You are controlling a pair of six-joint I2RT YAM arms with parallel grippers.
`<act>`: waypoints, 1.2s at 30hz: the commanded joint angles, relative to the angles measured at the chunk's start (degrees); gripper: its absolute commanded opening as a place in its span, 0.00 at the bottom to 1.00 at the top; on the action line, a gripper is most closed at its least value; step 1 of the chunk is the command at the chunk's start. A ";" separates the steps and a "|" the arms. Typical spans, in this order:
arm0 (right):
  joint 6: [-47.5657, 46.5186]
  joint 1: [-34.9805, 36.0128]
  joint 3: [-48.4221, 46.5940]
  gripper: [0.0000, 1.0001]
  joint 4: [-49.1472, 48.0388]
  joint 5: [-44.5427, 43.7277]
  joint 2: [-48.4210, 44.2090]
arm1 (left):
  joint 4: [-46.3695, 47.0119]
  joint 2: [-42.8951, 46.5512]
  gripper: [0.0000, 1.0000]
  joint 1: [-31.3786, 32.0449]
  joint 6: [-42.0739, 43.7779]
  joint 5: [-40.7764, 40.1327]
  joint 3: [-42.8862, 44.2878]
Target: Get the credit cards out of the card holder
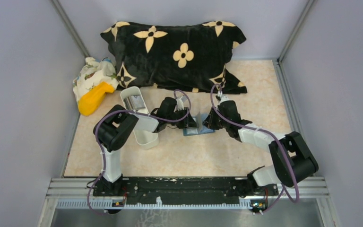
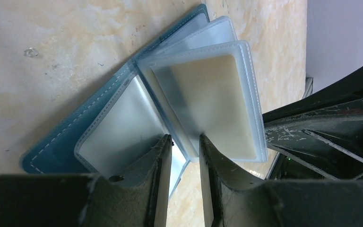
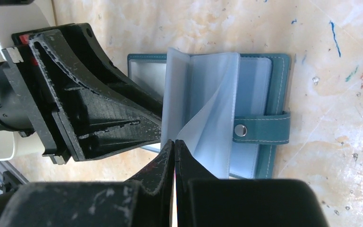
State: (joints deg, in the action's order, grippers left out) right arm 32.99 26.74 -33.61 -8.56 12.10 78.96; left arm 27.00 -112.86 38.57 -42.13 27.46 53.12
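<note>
Holding L fingers [image 2: 185,142] a narrow slit apart round a sleeve edge, tan credit card [image 2: 208,104] inside; can't tell if gripping. Nipping clear sleeve [image 3: 208,137] w/ R fingers [image 3: 174,142], pressed fully together. Betw. both, flat on surface [image 1: 194,156]: card holder [image 3: 276,85], spread open. Just left: white tray [image 1: 146,139]. At back: black pillow [image 1: 179,52].

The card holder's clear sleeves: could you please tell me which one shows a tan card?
The topmost sleeve in the left wrist view, on the right: a tan card shows through it, while the flat sleeve to its left looks silvery-grey.
</note>
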 commanded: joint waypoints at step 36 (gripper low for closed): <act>0.33 7.46 -7.39 0.00 -6.50 3.09 9.97 | -5.94 18.35 0.32 -2.78 3.52 -7.97 -6.75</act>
State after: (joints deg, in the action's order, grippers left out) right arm 32.71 32.60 -38.54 -11.62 14.44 86.41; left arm 20.80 -98.80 36.49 -39.90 21.52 47.40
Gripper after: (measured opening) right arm 0.006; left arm 0.324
